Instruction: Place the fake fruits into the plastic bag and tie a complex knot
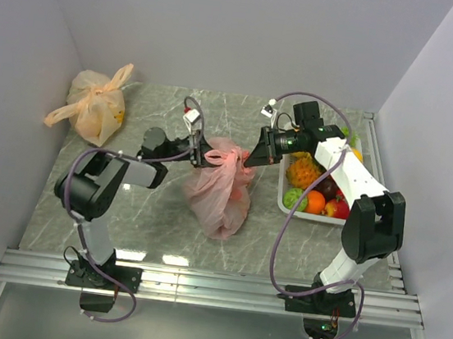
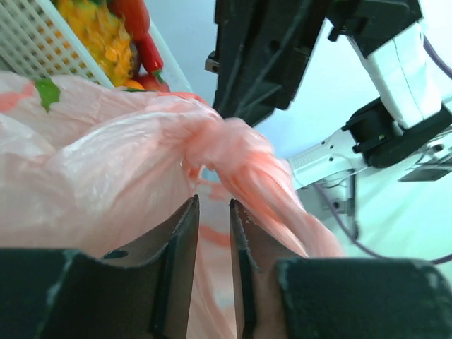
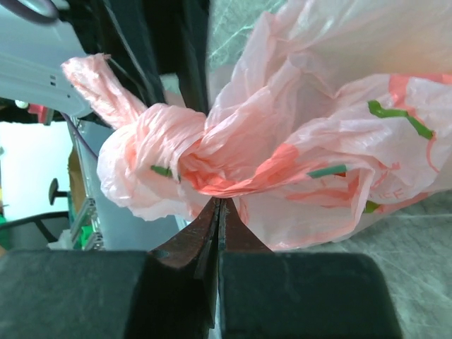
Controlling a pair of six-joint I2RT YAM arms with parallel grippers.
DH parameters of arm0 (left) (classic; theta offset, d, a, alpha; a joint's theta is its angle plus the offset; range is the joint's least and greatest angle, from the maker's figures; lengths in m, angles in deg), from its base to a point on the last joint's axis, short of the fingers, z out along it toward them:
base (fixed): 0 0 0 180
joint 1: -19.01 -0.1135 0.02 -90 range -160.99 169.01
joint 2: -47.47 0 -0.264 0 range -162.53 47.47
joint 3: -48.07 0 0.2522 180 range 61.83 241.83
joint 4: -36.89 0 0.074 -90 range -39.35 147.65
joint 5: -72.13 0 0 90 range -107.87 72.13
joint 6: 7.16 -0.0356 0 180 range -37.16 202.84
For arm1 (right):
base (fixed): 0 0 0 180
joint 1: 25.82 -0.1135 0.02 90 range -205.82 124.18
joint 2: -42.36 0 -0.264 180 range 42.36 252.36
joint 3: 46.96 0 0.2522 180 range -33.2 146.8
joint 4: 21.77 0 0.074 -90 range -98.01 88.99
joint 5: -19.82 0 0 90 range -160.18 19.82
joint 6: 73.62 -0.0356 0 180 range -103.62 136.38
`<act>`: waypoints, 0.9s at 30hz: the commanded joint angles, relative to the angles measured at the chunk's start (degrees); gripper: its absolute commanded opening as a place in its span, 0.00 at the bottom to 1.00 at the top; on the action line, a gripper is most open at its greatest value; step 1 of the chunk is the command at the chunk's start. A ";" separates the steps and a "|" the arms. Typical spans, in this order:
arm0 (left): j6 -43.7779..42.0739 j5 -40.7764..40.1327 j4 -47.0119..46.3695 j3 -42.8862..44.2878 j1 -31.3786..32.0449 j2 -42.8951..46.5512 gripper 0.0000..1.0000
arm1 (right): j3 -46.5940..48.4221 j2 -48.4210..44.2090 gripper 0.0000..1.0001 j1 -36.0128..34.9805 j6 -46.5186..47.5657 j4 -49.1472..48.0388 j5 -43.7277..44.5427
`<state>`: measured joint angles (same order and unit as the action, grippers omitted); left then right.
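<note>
While fruits [image 1: 315, 202] are sitting unbagged, I am knotting the plastic bag [image 1: 221, 202].
Right gripper [image 1: 248, 159] is clamping the bag; left gripper [image 1: 205, 157], hold unclear.

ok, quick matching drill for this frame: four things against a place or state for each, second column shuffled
1 pink bag
2 orange bag
3 basket
4 right fingers

A far-left corner
B shut, pinching plastic
C right side
D centre

Pairs: 1-D, 2-A, 3-C, 4-B
</note>
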<state>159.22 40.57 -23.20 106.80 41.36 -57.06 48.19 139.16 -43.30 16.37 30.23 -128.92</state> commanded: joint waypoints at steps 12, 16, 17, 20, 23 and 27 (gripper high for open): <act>-106.79 13.80 131.45 32.26 -16.02 11.57 0.77 | 6.15 -0.47 0.00 0.16 8.62 4.83 -1.64; -123.49 18.46 152.03 42.03 -15.67 5.57 0.99 | 6.51 -0.20 0.00 -0.01 8.54 4.65 -1.55; -122.01 19.08 152.24 43.17 -15.67 5.48 0.99 | 6.51 -0.20 0.00 -0.02 8.45 4.56 -1.55; -120.51 20.32 148.33 44.15 -15.41 6.35 0.99 | 6.94 0.06 0.00 -0.37 9.41 5.53 -1.47; -91.84 4.28 121.52 39.52 -12.51 11.70 0.99 | 7.12 -0.11 0.00 -0.72 10.12 6.15 -0.24; -77.27 -9.81 111.02 37.99 -12.77 19.01 0.99 | 7.12 -0.64 0.00 -0.89 10.03 6.15 1.70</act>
<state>68.10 42.62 100.41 143.50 28.55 -44.32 52.32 139.27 -43.69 25.20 35.80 -128.49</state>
